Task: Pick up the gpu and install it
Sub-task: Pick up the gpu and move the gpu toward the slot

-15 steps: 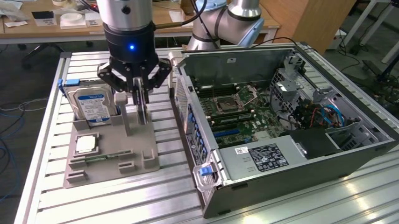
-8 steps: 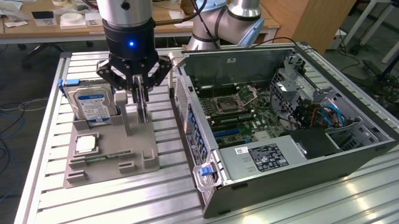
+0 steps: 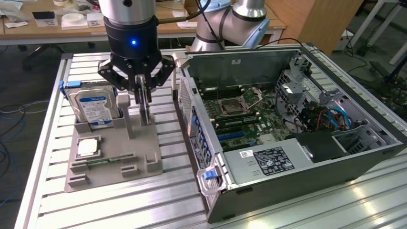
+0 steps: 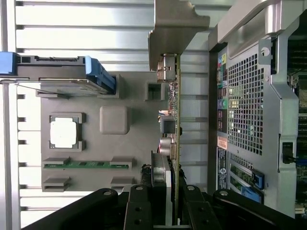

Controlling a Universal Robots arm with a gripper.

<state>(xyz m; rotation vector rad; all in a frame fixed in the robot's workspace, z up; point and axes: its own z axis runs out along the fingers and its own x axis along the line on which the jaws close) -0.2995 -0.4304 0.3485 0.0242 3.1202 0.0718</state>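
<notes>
The tool (image 4: 171,191) is clamped narrow on the gpu (image 4: 176,120), which stands on edge between its fingers with its silver bracket (image 4: 175,28) outermost. Beneath lies the grey holder tray (image 4: 136,129), carrying a processor chip (image 4: 63,132), a memory stick (image 4: 86,164) and an upright hard drive (image 3: 95,107). The open computer case (image 3: 286,157) sits beside the tray on the counter (image 3: 127,205).
</notes>
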